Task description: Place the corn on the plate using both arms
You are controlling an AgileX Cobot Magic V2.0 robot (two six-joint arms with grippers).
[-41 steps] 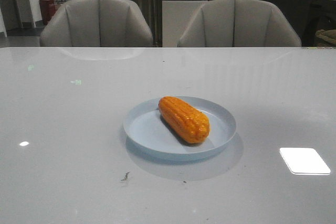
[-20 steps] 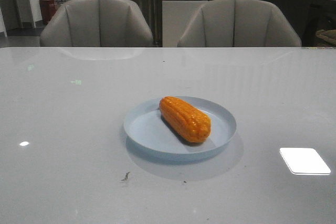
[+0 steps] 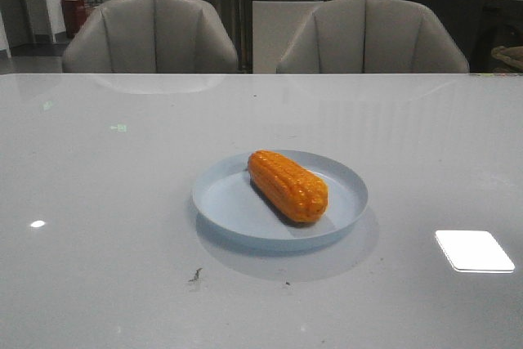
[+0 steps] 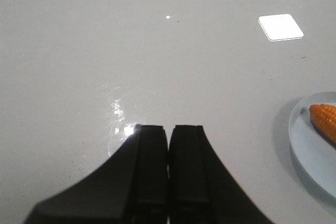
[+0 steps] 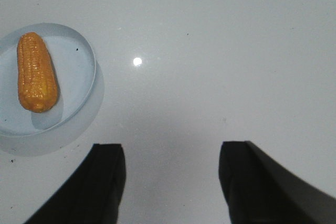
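Corn, a glossy orange cob with rows of bumpy kernels (image 3: 288, 186), is seen lying inside the round, shallow, pale blue plate (image 3: 225, 206) near the middle of the grey glossy table (image 3: 98, 202), set at a slant with its blunt end towards the near right rim. No contact with either arm is shown. The placing step is judged to be complete, with only a retreat of the arms left to be made. The left gripper (image 4: 169, 145) is pictured with its black fingers pressed together and nothing held between them, over bare table well to one side of the plate. The right gripper (image 5: 173, 171) is shown spread wide and empty, likewise apart from the plate. Little is called for next beyond both arms being kept off the plate. The cob is seen whole and undamaged, resting flat on the plate floor, its kernels catching the light. Two grey upholstered chairs (image 3: 151, 34) are visible beyond the table.
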